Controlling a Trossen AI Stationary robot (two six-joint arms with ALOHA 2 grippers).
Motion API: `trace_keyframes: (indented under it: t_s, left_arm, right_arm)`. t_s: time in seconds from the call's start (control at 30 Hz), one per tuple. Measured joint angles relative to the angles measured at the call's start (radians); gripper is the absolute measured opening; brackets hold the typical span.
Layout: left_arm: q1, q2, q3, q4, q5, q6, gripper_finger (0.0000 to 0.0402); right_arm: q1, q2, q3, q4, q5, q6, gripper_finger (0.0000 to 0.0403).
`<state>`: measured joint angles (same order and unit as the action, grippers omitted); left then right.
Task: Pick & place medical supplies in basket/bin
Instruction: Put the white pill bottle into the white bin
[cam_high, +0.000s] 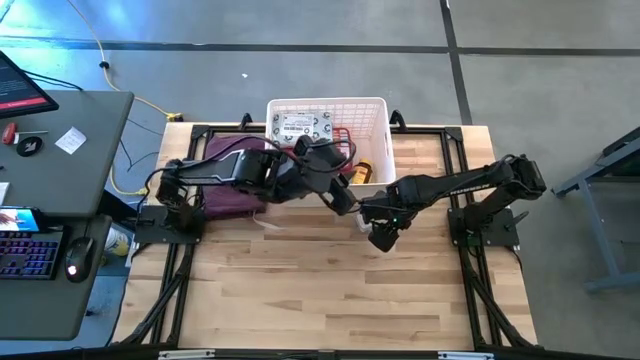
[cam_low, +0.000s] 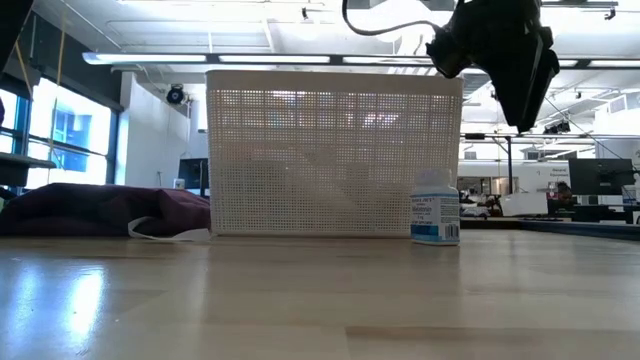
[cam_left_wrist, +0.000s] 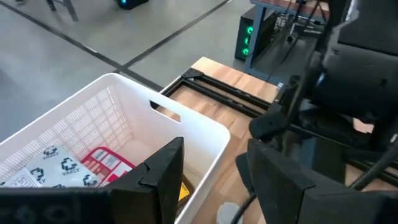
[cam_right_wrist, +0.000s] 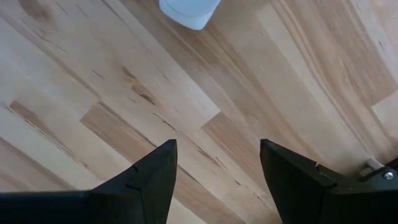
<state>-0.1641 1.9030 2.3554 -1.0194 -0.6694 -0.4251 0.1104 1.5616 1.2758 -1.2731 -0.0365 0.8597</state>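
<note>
Nearly finished: one small bottle remains outside the basket

Already the white basket (cam_high: 375, 112) holds several supplies: a grey-white wipes packet (cam_high: 304, 127), a red case (cam_left_wrist: 104, 163) and an amber jar (cam_high: 361, 170). One small bottle (cam_low: 436, 207) stands on the table (cam_high: 330, 290), just beside the basket's front wall. The right gripper (cam_high: 384, 236) hovers near this bottle, its fingers apart and holding nothing. The left gripper (cam_high: 345, 200) is over the basket's front edge, also apart and empty. It seems only the bottle is left.

Big maroon fabric pouch (cam_high: 232, 185) is slumped near the worktop's (cam_high: 330, 290) far left corner. Off the worktop's left edge there's a grey desk (cam_high: 60, 150) with a keyboard (cam_high: 25, 250) and mouse (cam_high: 77, 257).
</note>
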Motion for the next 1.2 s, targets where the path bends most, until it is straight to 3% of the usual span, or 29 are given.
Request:
trace_keyframes:
  t_s: [0.27, 0.43, 0.7, 1.0, 1.2]
  left_arm:
    - [0.007, 0.000, 0.000, 0.027, 0.009, -0.009, 0.0209]
    - [0.007, 0.000, -0.001, 0.167, 0.009, 0.000, 0.0209]
    - [0.007, -0.008, -0.001, 0.266, 0.182, -0.010, 0.0209]
    - [0.008, -0.015, -0.001, 0.324, 0.086, 0.031, 0.0209]
    - [0.008, -0.080, -0.001, 0.312, 0.143, 0.061, 0.0209]
  right_arm:
    - [-0.006, 0.000, 0.000, -0.001, -0.082, -0.004, 0.0220]
    - [0.036, -0.005, 0.000, -0.035, -0.102, 0.056, 0.0220]
    - [0.180, -0.084, 0.000, -0.035, -0.040, 0.261, 0.0220]
    - [0.261, -0.133, 0.000, 0.041, 0.081, 0.373, 0.0220]
    - [0.305, -0.133, 0.000, 0.130, 0.188, 0.390, 0.0220]
